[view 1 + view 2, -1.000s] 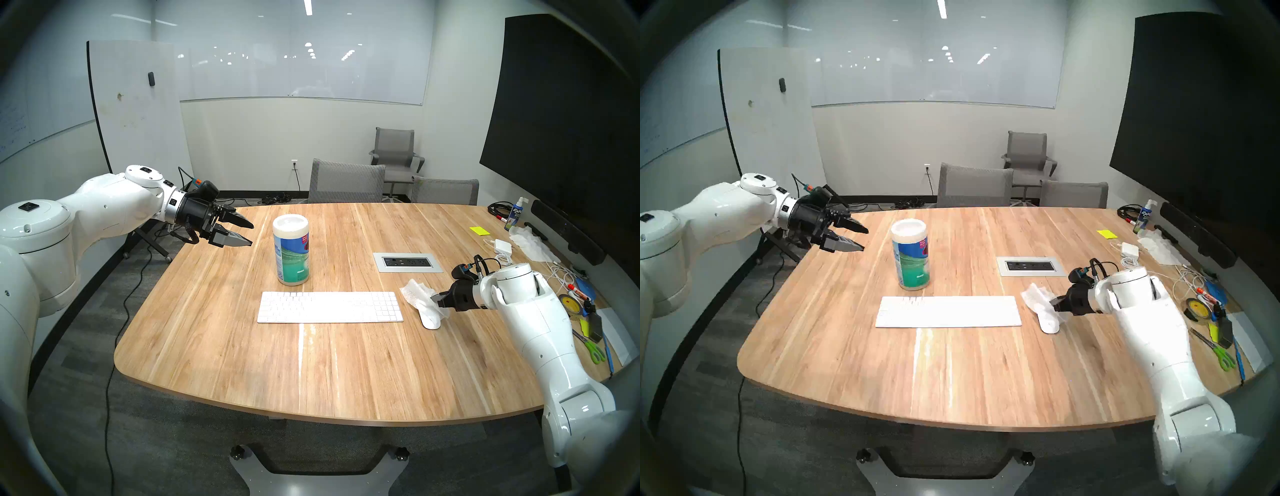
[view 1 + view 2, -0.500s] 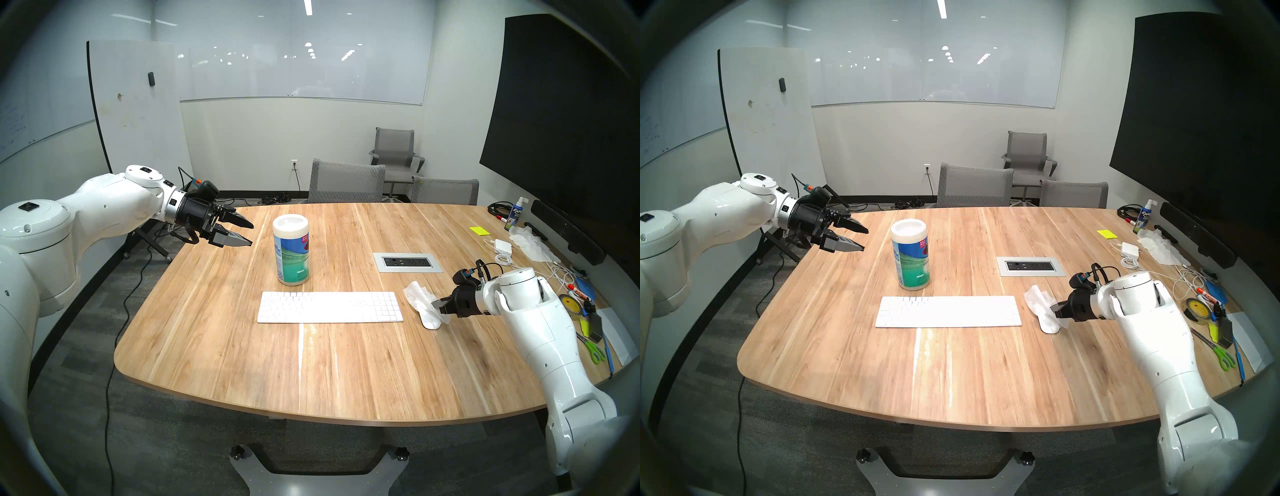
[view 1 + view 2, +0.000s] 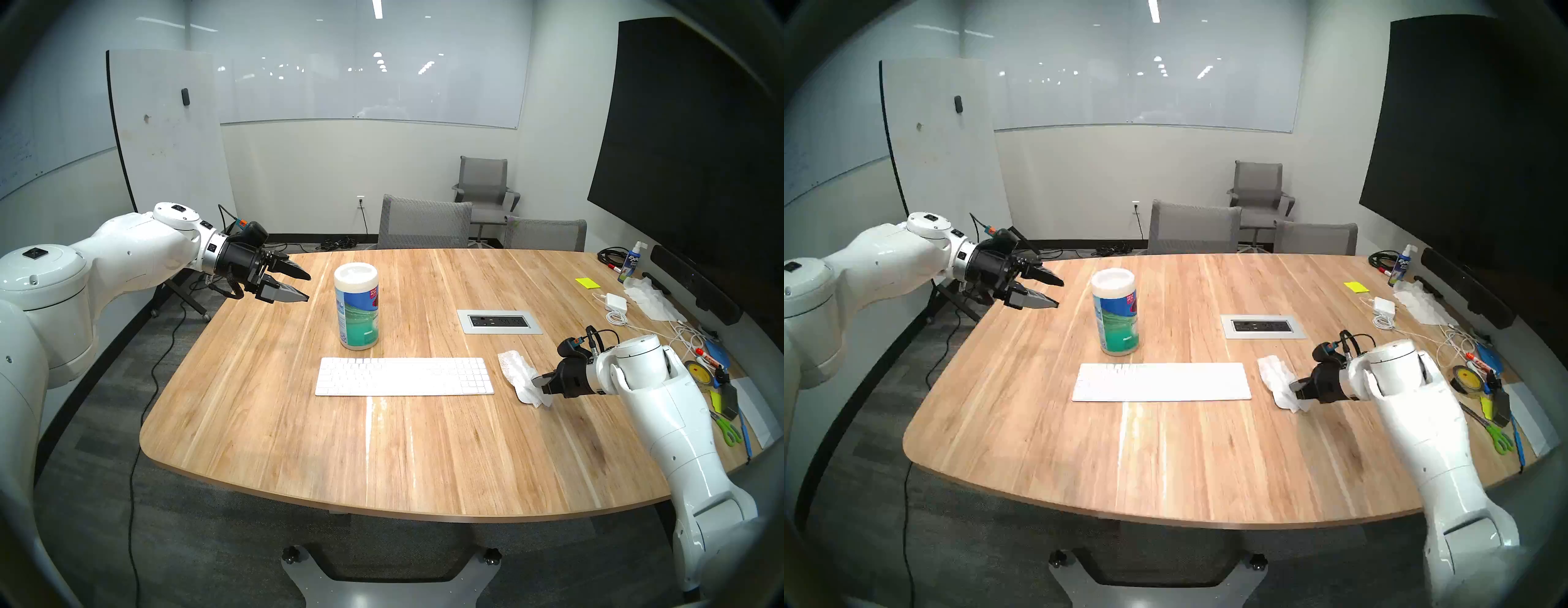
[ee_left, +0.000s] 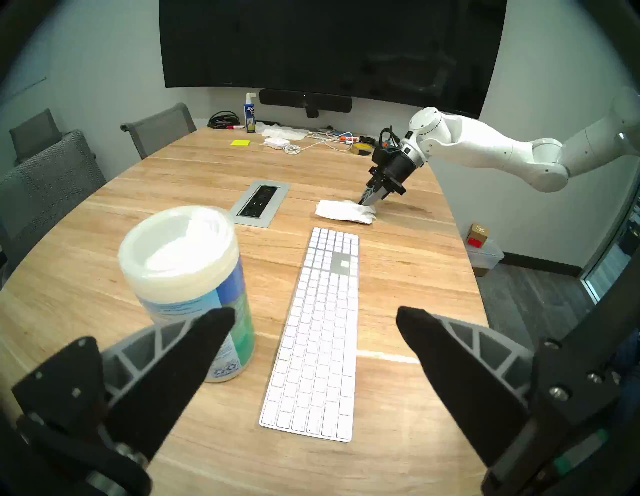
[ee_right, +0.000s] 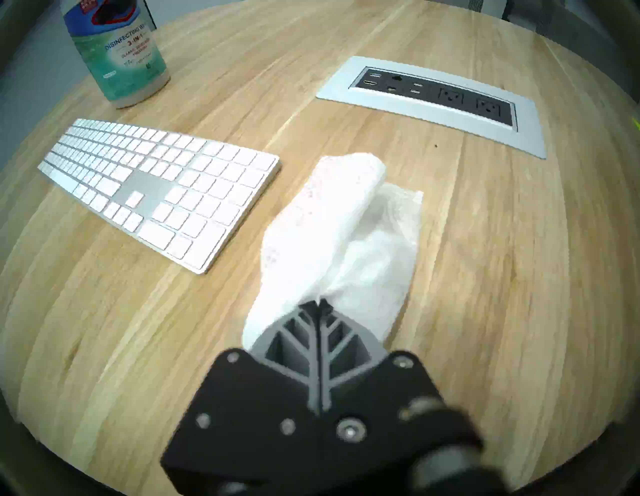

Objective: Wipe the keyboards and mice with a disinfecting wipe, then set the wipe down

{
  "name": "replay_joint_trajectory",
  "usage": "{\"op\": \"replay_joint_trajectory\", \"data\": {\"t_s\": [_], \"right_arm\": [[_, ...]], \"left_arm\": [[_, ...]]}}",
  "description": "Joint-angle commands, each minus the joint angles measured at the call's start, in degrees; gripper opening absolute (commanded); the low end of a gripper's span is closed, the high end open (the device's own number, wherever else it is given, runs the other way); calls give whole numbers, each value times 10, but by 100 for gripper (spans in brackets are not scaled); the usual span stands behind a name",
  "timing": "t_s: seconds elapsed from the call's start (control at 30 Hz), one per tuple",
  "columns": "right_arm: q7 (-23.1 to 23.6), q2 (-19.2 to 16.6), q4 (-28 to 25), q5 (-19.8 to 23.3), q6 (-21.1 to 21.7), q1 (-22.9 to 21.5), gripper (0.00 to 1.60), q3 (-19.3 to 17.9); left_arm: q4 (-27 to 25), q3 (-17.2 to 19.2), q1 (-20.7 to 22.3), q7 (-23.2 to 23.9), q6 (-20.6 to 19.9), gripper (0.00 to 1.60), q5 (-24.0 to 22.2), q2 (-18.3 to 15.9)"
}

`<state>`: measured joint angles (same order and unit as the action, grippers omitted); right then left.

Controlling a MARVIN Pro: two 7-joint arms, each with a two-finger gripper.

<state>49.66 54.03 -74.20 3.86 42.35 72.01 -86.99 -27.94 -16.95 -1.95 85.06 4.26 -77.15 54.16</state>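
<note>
Dragging the wipe (image 3: 521,375) toward the near edge of the table (image 3: 382,458), the right claw (image 3: 541,383), pinched shut on its trailing end, has pulled the sheet along the mouse since a second ago; then the mouse's near end showed bare, now the wipe hides the mouse entirely (the mouse pass looks nearly done). The keyboard (image 3: 403,376) lies just left of it. The left claw (image 3: 292,283) hangs open and empty near the wipes canister (image 3: 356,305). Only the right wrist view shows the fingers (image 5: 320,313) meeting on the wipe.
</note>
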Motion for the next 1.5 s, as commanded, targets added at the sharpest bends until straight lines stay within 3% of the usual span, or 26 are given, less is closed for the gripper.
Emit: {"op": "replay_joint_trajectory", "data": {"t_s": [0.0, 0.63, 1.47], "right_arm": [[8, -14, -27, 5, 1, 13, 0, -12], [35, -29, -80, 15, 7, 72, 0, -40], [-3, 23, -62, 10, 11, 17, 0, -9]], "left_arm": [[1, 2, 14, -1, 0, 160, -6, 0], [1, 1, 15, -1, 0, 160, -7, 1], [1, 1, 14, -1, 0, 160, -6, 1]]}}
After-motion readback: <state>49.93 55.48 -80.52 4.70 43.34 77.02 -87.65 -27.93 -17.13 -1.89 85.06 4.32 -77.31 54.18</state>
